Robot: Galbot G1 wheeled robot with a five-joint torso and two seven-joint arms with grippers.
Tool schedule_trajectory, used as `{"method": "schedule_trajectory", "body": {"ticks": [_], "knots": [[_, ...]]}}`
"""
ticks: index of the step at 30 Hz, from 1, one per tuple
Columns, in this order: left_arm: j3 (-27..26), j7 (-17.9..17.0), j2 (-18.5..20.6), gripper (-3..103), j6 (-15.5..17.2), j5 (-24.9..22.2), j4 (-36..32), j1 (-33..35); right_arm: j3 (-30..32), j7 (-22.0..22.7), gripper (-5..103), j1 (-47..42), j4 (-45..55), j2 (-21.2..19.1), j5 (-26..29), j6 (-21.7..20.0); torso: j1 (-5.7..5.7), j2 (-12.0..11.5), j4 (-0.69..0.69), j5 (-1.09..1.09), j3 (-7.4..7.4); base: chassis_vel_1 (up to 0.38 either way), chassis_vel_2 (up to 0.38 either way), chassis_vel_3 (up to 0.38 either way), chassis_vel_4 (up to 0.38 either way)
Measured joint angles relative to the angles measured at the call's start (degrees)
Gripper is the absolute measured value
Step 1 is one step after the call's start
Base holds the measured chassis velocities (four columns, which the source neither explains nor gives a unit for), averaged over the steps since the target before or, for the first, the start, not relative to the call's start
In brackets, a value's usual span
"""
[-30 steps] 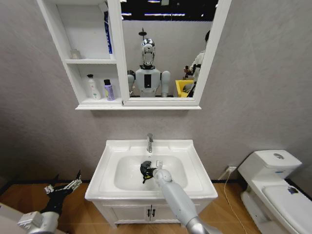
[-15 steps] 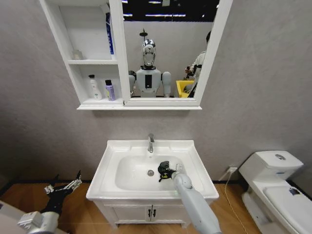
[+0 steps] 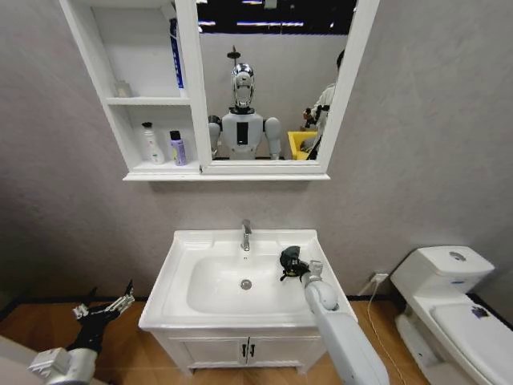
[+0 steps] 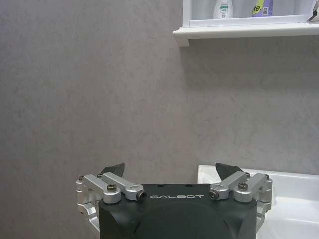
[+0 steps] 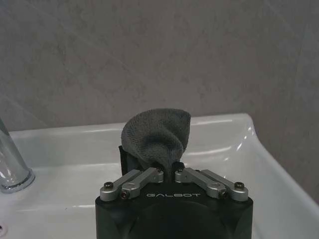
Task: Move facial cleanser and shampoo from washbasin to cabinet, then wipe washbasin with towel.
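Over the white rectangular ceramic washbasin (image 3: 178,265) with its chrome faucet (image 3: 246,235), the wipe has travelled: a second ago the right gripper (image 3: 290,263) sat near the drain (image 3: 246,284) mid-bowl, half a second ago it was right of the drain, now it is up at the bowl's back-right slope, just beside the rim. That reads as the wiping phase well underway, since the white wall-mounted open-shelf cabinet (image 3: 120,100) already holds a white bottle (image 3: 151,144) and a purple bottle (image 3: 177,148) on its lower shelf (likely shampoo and cleanser, labels too small to confirm). Right gripper is clamped on the small dark grey folded towel (image 5: 157,134), which bunches up above the fingers, close to the basin's back ledge. Room: grey wall (image 5: 149,55) close behind, basin's right edge near, faucet off to the side; open bowl lies back toward the robot. Left gripper (image 4: 172,172) is parked low beside the vanity's left, fingers spread, holding nothing.
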Motion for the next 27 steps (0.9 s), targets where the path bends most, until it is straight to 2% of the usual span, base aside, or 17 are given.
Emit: {"method": "schedule_trajectory", "body": {"ticks": [7, 9, 12, 14, 15, 16, 18, 19, 22, 24, 25, 26, 27], "knots": [[0.0, 0.0, 0.0, 100, 0.0, 0.0, 0.0, 0.0, 2.8, -3.2, 5, 3.7, -5.8, -2.1, -3.2, 3.0, 0.00, 0.0, 0.00, 0.02, 0.00, 0.000, 0.000, 0.000, 0.000], [0.0, 0.0, 0.0, 100, 0.0, 0.0, 0.0, 0.0, 3.4, -6.1, 5, 5.0, -8.2, -3.0, 0.1, 2.8, 0.01, 0.0, 0.00, 0.02, 0.00, 0.000, 0.000, 0.000, 0.000], [0.0, 0.0, 0.0, 100, 0.0, 0.0, 0.0, 0.0, 3.4, -7.7, 3, 5.1, -8.5, -3.4, 2.8, 2.4, 0.01, 0.0, 0.00, 0.02, 0.00, 0.000, 0.000, 0.000, 0.000], [0.0, 0.0, 0.0, 100, 0.0, 0.0, 0.0, 0.0, 3.7, -8.7, 14, 5.2, -8.5, -3.7, 4.6, 1.0, 0.00, 0.0, 0.01, 0.01, 0.00, 0.000, 0.000, 0.000, 0.000], [0.0, 0.0, 0.0, 100, 0.0, 0.0, 0.0, 0.0, 3.7, -7.4, 20, 5.3, -8.5, -3.5, 4.3, 0.5, 0.00, 0.0, 0.01, 0.01, 0.00, 0.000, 0.000, 0.000, 0.000], [0.0, 0.0, 0.0, 100, 0.0, 0.0, 0.0, 0.0, 3.7, -7.4, 20, 5.3, -8.5, -3.5, 4.3, 0.5, 0.00, 0.0, 0.01, 0.01, 0.00, 0.000, 0.000, 0.000, 0.000], [0.0, 0.0, 0.0, 100, 0.0, 0.0, 0.0, 0.0, 3.7, -4.3, 30, 5.0, -8.3, -3.2, 2.8, -1.2, -0.01, 0.0, 0.02, 0.01, -0.01, 0.000, 0.000, 0.000, 0.000], [0.0, 0.0, 0.0, 100, 0.0, 0.0, 0.0, 0.0, 3.7, -4.3, 30, 5.0, -8.3, -3.2, 2.8, -1.2, -0.01, 0.0, 0.02, 0.01, -0.01, 0.000, 0.000, 0.000, 0.000], [0.0, 0.0, 0.0, 100, 0.0, 0.0, 0.0, 0.0, 4.1, -2.6, 47, 4.7, -8.6, -3.1, -1.2, -1.4, 0.00, 0.0, 0.01, 0.01, -0.01, 0.000, 0.000, 0.000, 0.000], [0.0, 0.0, 0.0, 100, 0.0, 0.0, 0.0, 0.0, 4.2, -2.5, 47, 4.7, -8.7, -3.1, -1.5, -1.4, 0.00, 0.0, 0.01, 0.01, -0.01, 0.000, 0.000, 0.000, 0.000], [0.0, 0.0, 0.0, 100, 0.0, 0.0, 0.0, 0.0, 4.4, -2.6, 57, 4.7, -8.9, -3.4, -1.5, -1.1, 0.00, 0.0, 0.02, 0.01, -0.01, 0.000, 0.000, 0.000, 0.000], [0.0, 0.0, 0.0, 100, 0.0, 0.0, 0.0, 0.0, 4.4, -2.6, 57, 4.7, -8.9, -3.4, -1.5, -1.1, 0.00, 0.0, 0.02, 0.01, -0.01, 0.000, 0.000, 0.000, 0.000], [0.0, 0.0, 0.0, 100, 0.0, 0.0, 0.0, 0.0, 4.4, -3.1, 62, 4.7, -8.9, -3.7, -1.2, -0.7, 0.00, 0.0, 0.02, 0.01, -0.01, 0.000, 0.000, 0.000, 0.000]]}}
